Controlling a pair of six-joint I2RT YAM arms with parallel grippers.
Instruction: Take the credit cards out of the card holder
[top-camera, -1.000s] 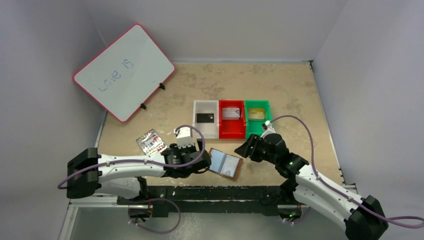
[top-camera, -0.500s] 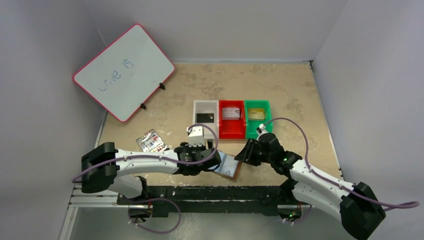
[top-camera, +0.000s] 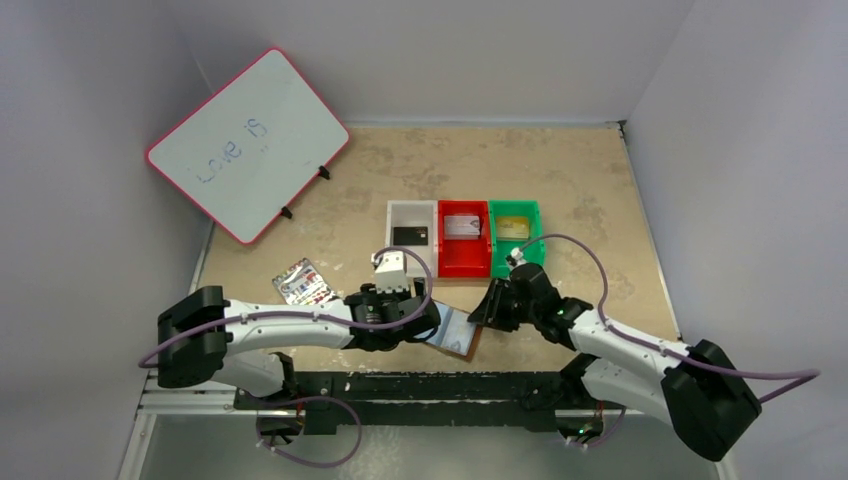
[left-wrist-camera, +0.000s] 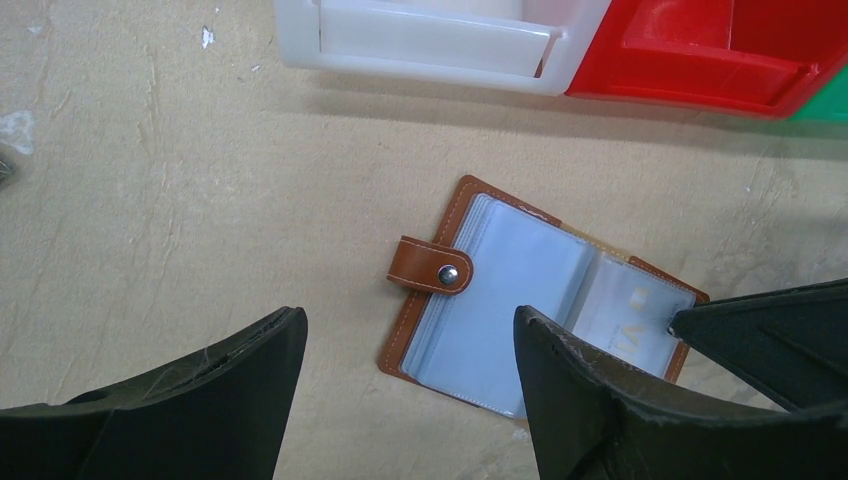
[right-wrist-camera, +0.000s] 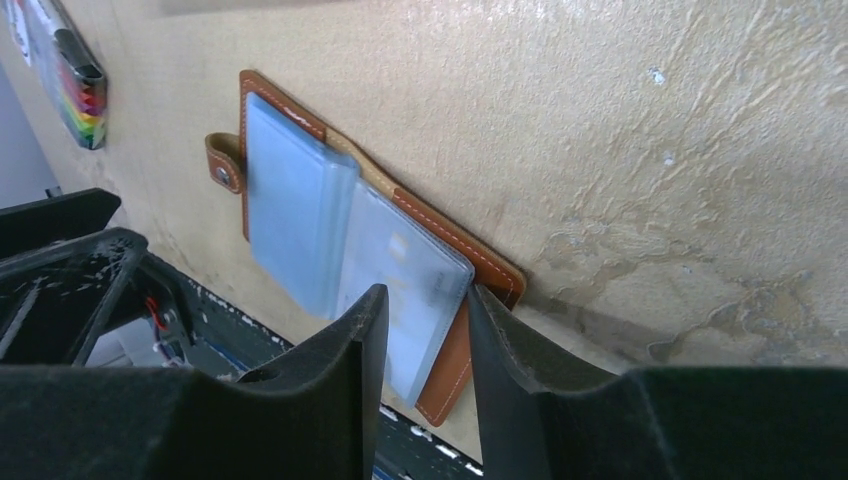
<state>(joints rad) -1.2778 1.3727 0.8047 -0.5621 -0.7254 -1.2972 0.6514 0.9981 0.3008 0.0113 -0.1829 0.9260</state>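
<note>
Near the six o'clock edge of the tan table (top-camera: 560, 180), the small brown leather bifold card holder (top-camera: 462, 338) lies open and flat, its bluish clear sleeves up and its snap tab on the nine o'clock side. At its three o'clock edge the right gripper (right-wrist-camera: 426, 292) has narrow jaws with the sleeve corner in the gap, probably to lift a page or pin the wallet. Whether it truly pinches I cannot tell. Over the tab side the left gripper (left-wrist-camera: 407, 315) hangs wide and holds nothing, likely ready to steady the cover. At twelve o'clock from the wallet the credit cards lie sorted in plastic bins: a thin black card (top-camera: 410, 236) in the white bin (top-camera: 391, 240), a silvery grey card (top-camera: 462, 226) in the red bin (top-camera: 464, 268), and a gold-tan card (top-camera: 512, 227) in the green bin (top-camera: 537, 225). Pale print shows through one sleeve, but I cannot tell whether it is a card.
</note>
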